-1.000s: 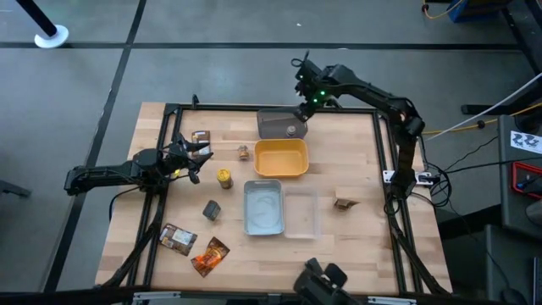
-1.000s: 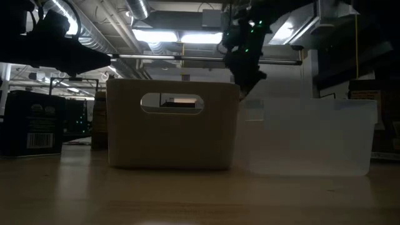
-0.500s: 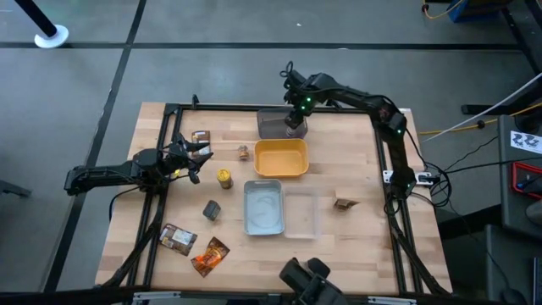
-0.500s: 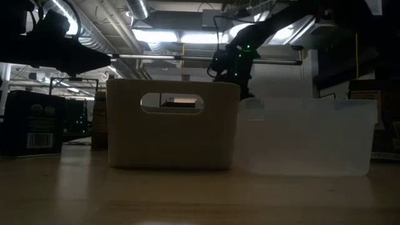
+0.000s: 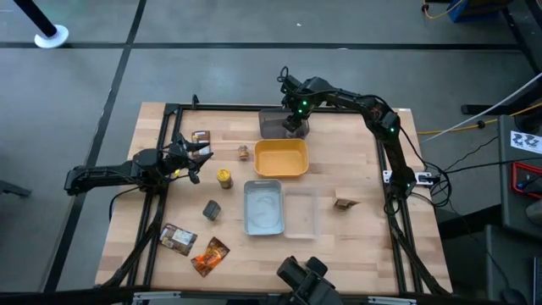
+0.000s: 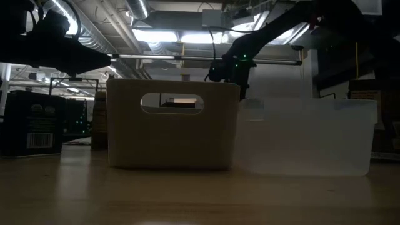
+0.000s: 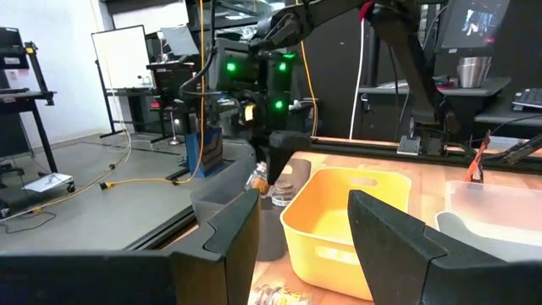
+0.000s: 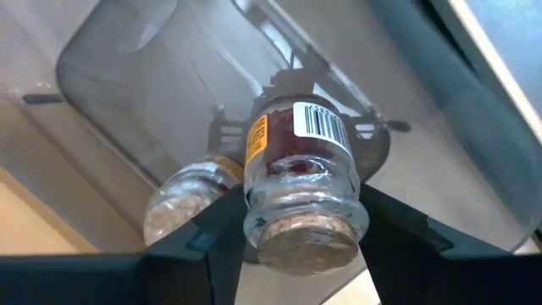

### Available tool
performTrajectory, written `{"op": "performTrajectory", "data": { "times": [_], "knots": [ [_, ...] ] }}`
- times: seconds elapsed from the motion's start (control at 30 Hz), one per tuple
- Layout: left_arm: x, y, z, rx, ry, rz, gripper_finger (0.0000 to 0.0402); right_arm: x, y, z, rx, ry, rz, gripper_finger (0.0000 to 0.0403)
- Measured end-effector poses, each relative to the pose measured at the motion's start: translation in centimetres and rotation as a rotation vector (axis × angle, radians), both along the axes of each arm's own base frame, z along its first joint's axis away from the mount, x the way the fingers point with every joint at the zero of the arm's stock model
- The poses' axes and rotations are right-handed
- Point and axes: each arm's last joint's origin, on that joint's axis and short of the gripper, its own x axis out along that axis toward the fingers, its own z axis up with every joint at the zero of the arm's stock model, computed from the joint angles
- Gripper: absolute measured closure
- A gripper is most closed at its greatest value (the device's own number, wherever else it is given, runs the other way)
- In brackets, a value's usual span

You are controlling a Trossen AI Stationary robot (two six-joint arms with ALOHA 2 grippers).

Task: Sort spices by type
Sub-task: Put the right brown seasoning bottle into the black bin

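Note:
My right gripper reaches over the grey tray at the table's far side, shut on a small glass jar with a cork stopper. A second small jar stands upright on the tray floor. My left gripper waits open at the left, near a dark cube box. On the table stand a tiny brown jar, a yellow-lidded jar and another dark cube. A brown packet and an orange packet lie flat. My right gripper pinches the small jar between its two fingers, one on each side of the glass just above the cork end. It comes from above, pointing down into the grey tray. The jar's cork faces the wrist, its base the tray floor, where its shadow falls.
A yellow tray sits just near of the grey one. A pale-blue tray and a clear tray stand side by side mid-table. A small brown item lies toward the right edge. A black frame rail runs around the table.
My right gripper has carried the jar toward the table's left and down, from beyond the grey tray's right far corner to over its inside. The left arm has kept still.

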Motion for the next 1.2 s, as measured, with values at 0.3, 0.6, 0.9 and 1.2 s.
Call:
{"op": "performTrajectory", "data": {
  "times": [0.3, 0.6, 0.9, 1.2],
  "knots": [
    [0.00, 0.00, 0.00, 0.000, 0.000, 0.000, 0.0235, 0.15, -0.12, 0.05, -0.012, -0.017, 0.000, 0.0194],
    [0.00, 0.00, 0.01, 0.000, 0.000, 0.000, 0.0235, 0.12, -0.11, 0.09, -0.012, -0.016, 0.000, 0.0192],
    [0.00, 0.00, 0.00, 0.000, 0.000, 0.000, 0.0235, 0.10, -0.09, 0.10, -0.010, -0.014, 0.000, 0.0191],
    [0.00, 0.00, 0.01, 0.000, 0.000, 0.000, 0.0235, -0.01, -0.20, 0.10, -0.052, 0.020, -0.016, 0.0191]
  ]
}}
